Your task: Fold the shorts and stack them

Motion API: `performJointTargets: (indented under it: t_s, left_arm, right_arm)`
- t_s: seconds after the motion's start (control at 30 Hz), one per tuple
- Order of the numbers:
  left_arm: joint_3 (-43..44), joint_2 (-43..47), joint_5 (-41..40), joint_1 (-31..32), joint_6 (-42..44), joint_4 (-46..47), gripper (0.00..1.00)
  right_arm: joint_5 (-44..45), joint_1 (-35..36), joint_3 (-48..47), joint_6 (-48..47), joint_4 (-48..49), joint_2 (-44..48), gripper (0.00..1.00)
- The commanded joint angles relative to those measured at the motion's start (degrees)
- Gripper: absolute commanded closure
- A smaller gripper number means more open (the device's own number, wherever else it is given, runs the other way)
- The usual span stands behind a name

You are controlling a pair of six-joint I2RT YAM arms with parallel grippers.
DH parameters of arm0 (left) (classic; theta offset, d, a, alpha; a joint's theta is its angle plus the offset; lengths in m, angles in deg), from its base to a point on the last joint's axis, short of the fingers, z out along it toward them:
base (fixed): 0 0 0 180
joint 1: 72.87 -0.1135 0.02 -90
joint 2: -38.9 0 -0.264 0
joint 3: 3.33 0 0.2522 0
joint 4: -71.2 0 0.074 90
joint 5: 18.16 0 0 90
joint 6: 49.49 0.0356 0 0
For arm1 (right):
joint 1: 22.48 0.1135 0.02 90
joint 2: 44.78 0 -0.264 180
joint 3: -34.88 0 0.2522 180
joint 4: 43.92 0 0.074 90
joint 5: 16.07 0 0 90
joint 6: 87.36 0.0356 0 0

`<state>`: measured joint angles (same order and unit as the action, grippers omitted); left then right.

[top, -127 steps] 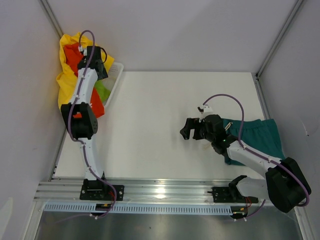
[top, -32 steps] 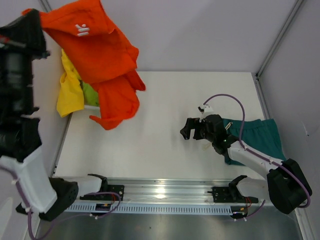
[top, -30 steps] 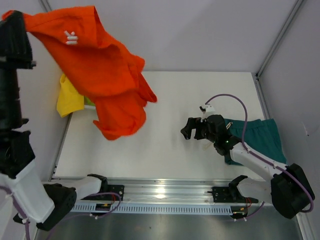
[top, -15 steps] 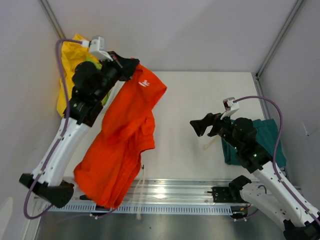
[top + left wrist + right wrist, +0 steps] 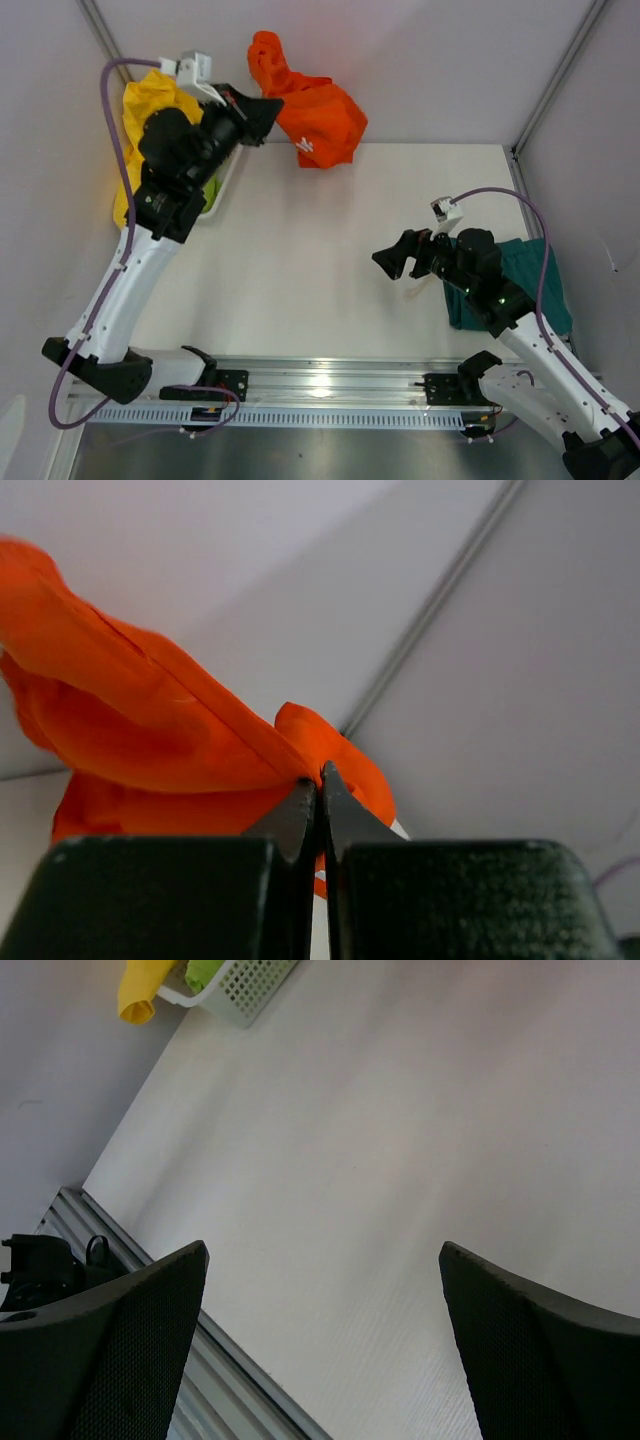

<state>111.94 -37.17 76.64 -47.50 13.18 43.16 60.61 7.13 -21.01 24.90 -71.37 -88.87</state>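
The yellow shorts [image 5: 148,105] hang over the far left side of the basket [image 5: 224,176], behind the left arm and to the left of its fingers. Lime green shorts [image 5: 209,191] show inside the basket, below that arm's wrist in the top view.

The left gripper [image 5: 272,108] is raised near the back wall, its fingers [image 5: 300,815] clenched tip to tip on a fold of the orange shorts [image 5: 312,108]. In the wrist view the cloth is nipped right at the fingertips and spreads away beyond them to the left and upward, with a smaller lobe to the right. In the top view the orange shorts are a bunched mass just right of the fingers, over the far edge of the table [image 5: 300,260], with a small white mark on the lower part.

The right gripper [image 5: 392,254] hovers over the table right of centre, well apart from the orange shorts. Its fingers [image 5: 110,1360] are spread wide with nothing between them. The wrist view shows only bare table in the gap. Far beyond the fingertips, that view shows the basket's corner with yellow and green cloth.

The teal shorts [image 5: 522,275] lie flat on the table behind the right fingers, on the wrist side, partly covered by the right arm.
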Motion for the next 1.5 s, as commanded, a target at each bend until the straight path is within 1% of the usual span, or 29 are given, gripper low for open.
performJointTargets:
  t_s: [0.0, 0.03, 0.07, 0.13, 0.17, 0.2, 0.23, 0.3, 0.33, 0.37, 0.4, 0.43, 0.5, 0.57, 0.7, 0.73, 0.77, 0.83, 0.87, 0.93, 1.0, 1.1, 1.13, 1.17, 1.2, 1.3, 1.37, 1.47]
  left_arm:
    - [-17.3, 3.6, 5.9, 2.1, -0.1, 10.3, 1.0]
    - [-20.4, 5.0, 5.9, 2.5, -1.5, 14.9, 1.0]
    - [-27.6, 5.1, 5.8, 3.2, -2.1, 17.2, 1.0]
    - [-32.0, 4.1, 5.7, 4.3, -2.9, 21.7, 1.0]
    - [-38.1, 3.5, 4.4, 6.0, -3.3, 23.0, 1.0]
    - [-40.0, 2.6, 4.2, 6.8, -3.5, 24.6, 1.0]
    - [-41.6, 0.4, 4.0, 7.6, -3.7, 28.0, 1.0]
    - [-46.4, -2.0, 2.9, 9.3, -5.1, 30.9, 1.0]
    - [-50.5, -3.4, 2.4, 9.6, -5.8, 32.6, 1.0]
    - [-51.8, -6.2, 2.2, 10.0, -6.4, 36.0, 1.0]
    - [-54.3, -7.5, 2.1, 10.1, -7.8, 36.9, 1.0]
    - [-54.7, -9.9, 2.3, 10.1, -8.5, 37.4, 1.0]
    - [-55.6, -11.6, 3.3, 10.1, -9.9, 38.7, 1.0]
    - [-56.9, -13.0, 3.6, 10.3, -10.6, 39.5, 1.0]
    - [-57.3, -13.0, 3.6, 10.8, -10.7, 38.5, 1.0]
    - [-57.3, -12.9, 3.4, 10.9, -10.6, 38.3, 1.0]
    - [-57.4, -12.6, 3.2, 11.1, -10.3, 37.9, 1.0]
    - [-57.2, -11.8, 2.5, 11.5, -9.9, 36.9, 1.0]
    - [-57.7, -11.6, 2.1, 11.7, -9.6, 36.7, 1.0]
    - [-58.1, -11.2, 2.1, 11.8, -9.6, 36.7, 1.0]
    - [-58.5, -10.9, 2.1, 11.8, -9.6, 36.9, 1.0]
    - [-59.3, -10.4, 2.0, 12.1, -9.7, 37.0, 1.0]
    - [-59.3, -10.3, 2.1, 12.2, -9.7, 37.1, 1.0]
    - [-59.4, -10.2, 2.1, 12.3, -9.6, 37.1, 1.0]
    - [-59.4, -10.3, 1.8, 12.3, -9.5, 37.1, 1.0]
    - [-59.6, -10.6, 1.8, 12.3, -9.6, 37.2, 1.0]
    - [-60.0, -10.8, 2.0, 12.4, -9.9, 37.8, 1.0]
    - [-60.2, -10.8, 2.1, 12.4, -10.1, 37.8, 1.0]
  right_arm:
    - [-3.5, -0.2, 0.1, 0.0, 4.0, -0.3, 0.01]
    - [-3.6, -0.2, 0.5, -0.2, 4.5, -0.6, 0.01]
    - [-4.3, -0.2, 0.8, -0.4, 4.7, -0.7, 0.01]
    - [-5.1, -0.2, 1.9, -0.7, 4.7, -1.1, 0.0]
    - [-5.5, -0.2, 2.3, -1.0, 4.6, -1.2, 0.01]
    - [-5.6, -0.2, 2.7, -1.0, 4.3, -1.3, 0.01]
    - [-5.6, -0.2, 3.8, -0.9, 4.0, -1.0, 0.01]
    - [-5.7, -0.2, 5.3, -0.3, 4.0, -0.5, 0.01]
    - [-5.7, -0.2, 6.8, 0.9, 3.9, -0.2, 0.0]
    - [-5.5, -0.3, 7.6, 1.6, 3.9, 0.3, 0.0]
    - [-5.3, -0.4, 8.3, 3.4, 3.9, 0.3, 0.01]
    - [-5.7, -0.4, 9.8, 4.1, 4.1, 0.2, 0.01]
    - [-7.7, 0.5, 11.7, 4.5, 5.3, -0.1, 0.01]
    - [-6.8, 1.9, 14.0, 4.4, 5.8, -0.5, 0.02]
    - [-2.1, 6.3, 14.5, 2.3, 5.9, -3.4, 0.07]
    - [2.4, 8.9, 14.1, 1.7, 5.2, -4.3, 0.07]
    - [4.9, 10.2, 13.2, 0.5, 4.9, -5.2, 0.09]
    - [11.3, 12.4, 12.3, -0.7, 4.1, -8.5, 0.17]
    - [12.3, 13.7, 11.5, -1.2, 4.1, -9.9, 0.23]
    - [11.7, 13.8, 10.5, -0.6, 5.8, -14.1, 0.26]
    - [11.7, 13.8, 10.7, 2.0, 7.6, -16.2, 0.26]
    - [10.1, 12.6, 12.5, 6.5, 12.7, -19.0, 0.27]
    - [9.4, 12.1, 13.4, 7.9, 18.1, -20.0, 0.27]
    - [7.9, 11.8, 14.3, 9.1, 21.0, -20.5, 0.27]
    - [7.8, 11.4, 15.1, 11.4, 23.5, -21.3, 0.27]
    - [8.8, 11.0, 16.3, 13.7, 32.2, -24.9, 0.27]
    - [7.3, 10.4, 17.5, 15.4, 36.5, -27.9, 0.29]
    - [7.0, 9.8, 16.9, 16.8, 38.7, -31.7, 0.3]
